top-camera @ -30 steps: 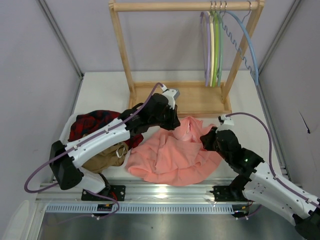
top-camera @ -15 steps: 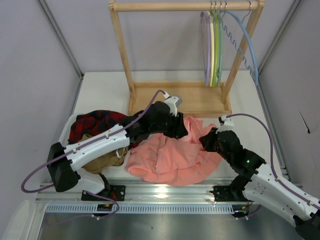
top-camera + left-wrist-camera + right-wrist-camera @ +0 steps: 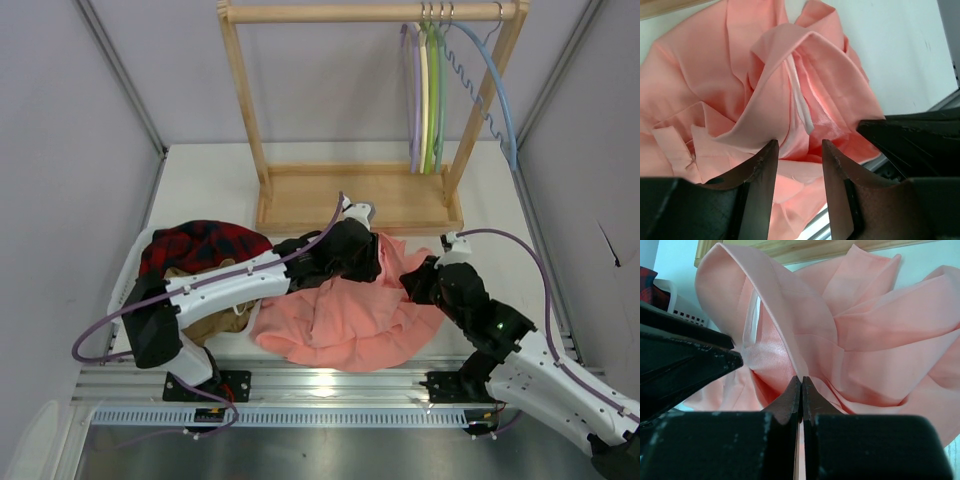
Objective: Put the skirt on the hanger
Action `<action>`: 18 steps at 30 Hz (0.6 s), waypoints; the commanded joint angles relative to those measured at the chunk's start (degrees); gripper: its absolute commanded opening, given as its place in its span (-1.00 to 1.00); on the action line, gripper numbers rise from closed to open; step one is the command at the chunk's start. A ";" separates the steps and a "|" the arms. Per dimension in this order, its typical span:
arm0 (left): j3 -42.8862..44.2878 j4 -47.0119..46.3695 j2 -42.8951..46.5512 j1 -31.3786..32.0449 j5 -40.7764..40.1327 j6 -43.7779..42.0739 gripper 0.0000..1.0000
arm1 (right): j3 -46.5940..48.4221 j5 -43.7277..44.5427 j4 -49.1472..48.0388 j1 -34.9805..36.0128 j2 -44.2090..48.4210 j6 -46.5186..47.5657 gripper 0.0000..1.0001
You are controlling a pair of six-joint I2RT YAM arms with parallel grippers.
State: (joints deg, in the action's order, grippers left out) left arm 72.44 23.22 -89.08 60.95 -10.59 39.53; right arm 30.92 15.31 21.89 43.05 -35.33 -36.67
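Observation:
The salmon-pink skirt (image 3: 340,312) lies crumpled on the table in front of the arms. My left gripper (image 3: 366,256) is over its far edge, open, with a raised fold of the skirt (image 3: 790,65) just beyond the fingertips (image 3: 771,150); nothing is between them. My right gripper (image 3: 422,280) is at the skirt's right side, shut on a thin banded edge of the skirt (image 3: 875,330), which lifts into a loop. In its wrist view the jaws (image 3: 801,381) are pressed together on the fabric. The lilac hanger (image 3: 411,90) hangs on the rack's rail at the left of the other hangers.
The wooden rack (image 3: 300,195) stands behind the skirt, with cream and green hangers (image 3: 431,90) and a light blue hanger (image 3: 503,95) on its rail. A white basket (image 3: 124,282) at left holds a plaid garment (image 3: 200,245) and a tan garment (image 3: 214,322).
My left gripper has moved right along the skirt's far edge, closer to the right gripper. The right gripper has stayed shut on the skirt, barely moving.

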 commanded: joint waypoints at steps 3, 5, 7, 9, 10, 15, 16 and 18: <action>2.88 -1.95 -1.45 -0.13 -3.91 2.04 -0.11 | 1.95 -0.02 -0.27 0.02 0.79 -0.16 -1.00; 3.40 -2.83 -1.97 -0.13 -3.65 1.96 -0.11 | 1.87 -0.19 -0.53 0.02 0.79 -0.25 -1.00; 4.72 -3.01 -3.03 -0.04 -3.56 1.87 -0.14 | 1.69 -0.11 -0.88 0.11 0.88 -0.42 -1.00; 5.42 -2.92 -3.91 -0.13 -3.56 1.96 -0.18 | 1.60 -0.28 -1.23 0.02 0.79 -0.42 -1.00; 5.60 -2.92 -4.61 -0.13 -3.56 2.30 -0.21 | 1.60 -0.28 -1.32 0.02 0.70 -0.42 -1.00; 6.30 -3.53 -4.88 -0.13 -3.39 2.92 -0.26 | 1.52 -0.20 -1.59 0.11 0.35 -0.34 -1.00; 6.13 -3.71 -4.62 -0.13 -3.21 3.01 -0.26 | 1.43 -0.19 -1.50 0.02 0.53 -0.34 -1.00; 6.57 -3.71 -4.26 -0.13 -2.95 3.01 -0.26 | 1.34 -0.02 -1.67 0.02 0.35 -0.42 -1.00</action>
State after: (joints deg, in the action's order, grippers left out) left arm 76.01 21.52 -94.06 60.95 -13.17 41.21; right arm 30.92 15.31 22.00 43.05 -35.16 -36.86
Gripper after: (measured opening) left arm 0.372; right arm 0.018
